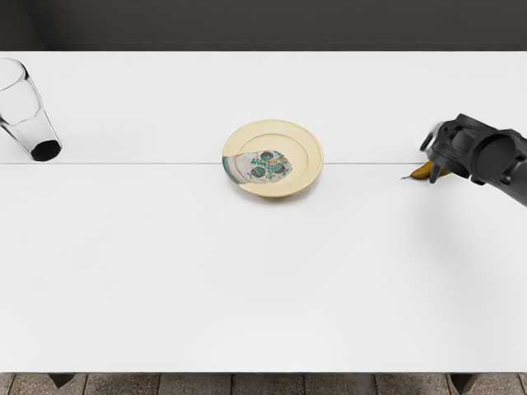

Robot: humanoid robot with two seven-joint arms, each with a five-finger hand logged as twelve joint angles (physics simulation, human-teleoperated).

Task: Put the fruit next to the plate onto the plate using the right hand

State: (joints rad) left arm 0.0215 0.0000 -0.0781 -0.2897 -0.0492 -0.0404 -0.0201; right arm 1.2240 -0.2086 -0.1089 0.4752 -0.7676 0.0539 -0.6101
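1. Plate (313, 152) is mid-table (247, 288): cream rim, green-patterned centre.
2. Banana (422, 172) lies on the table well to the right of the plate, not touching it. I only see its plate-side end.
3. Right hand (453, 146) is right of the plate, directly over the banana, covering most of it. I can't tell whether the fingers are closed on it.
4. Drinking glass (25, 111) stands far left of the plate.

A clear glass (25, 107) stands at the far left of the white table (247, 288)
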